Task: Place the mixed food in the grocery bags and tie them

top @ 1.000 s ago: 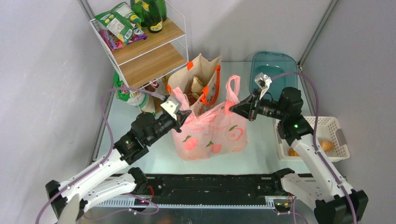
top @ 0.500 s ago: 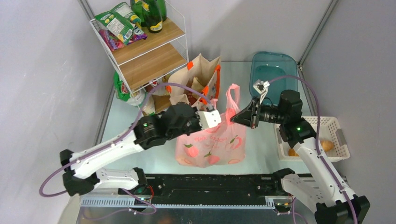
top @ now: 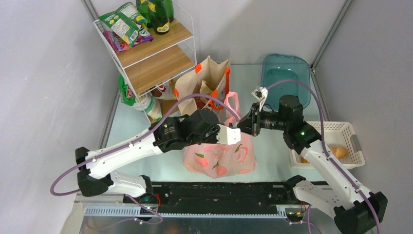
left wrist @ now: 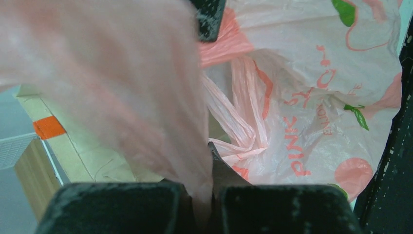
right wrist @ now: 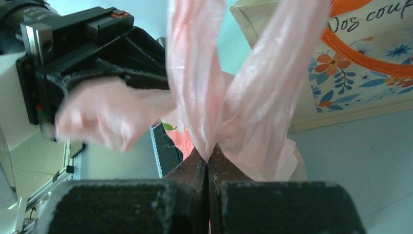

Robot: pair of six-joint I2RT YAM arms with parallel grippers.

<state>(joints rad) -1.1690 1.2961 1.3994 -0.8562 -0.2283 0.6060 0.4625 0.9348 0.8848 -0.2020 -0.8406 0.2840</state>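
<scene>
At mid-table, in front of the beige tote (top: 207,83), the pink plastic bag (top: 219,161) sits upright beneath both arms, its top gathered upward. Inspection finds the left gripper (left wrist: 210,148) fully closed, pinching one loop handle (left wrist: 126,78), and the right gripper (right wrist: 208,155) likewise closed on the other handle (right wrist: 195,68), whose two strands run straight up from its fingertips. With the left gripper just beside those strands, the knot appears to depend on carrying its handle around them.

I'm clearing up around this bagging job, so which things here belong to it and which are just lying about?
For the job: pink bag.
Lying about: beige tote, bread rolls, wire shelf, green bottles, snack packets, teal tray, white basket.
</scene>
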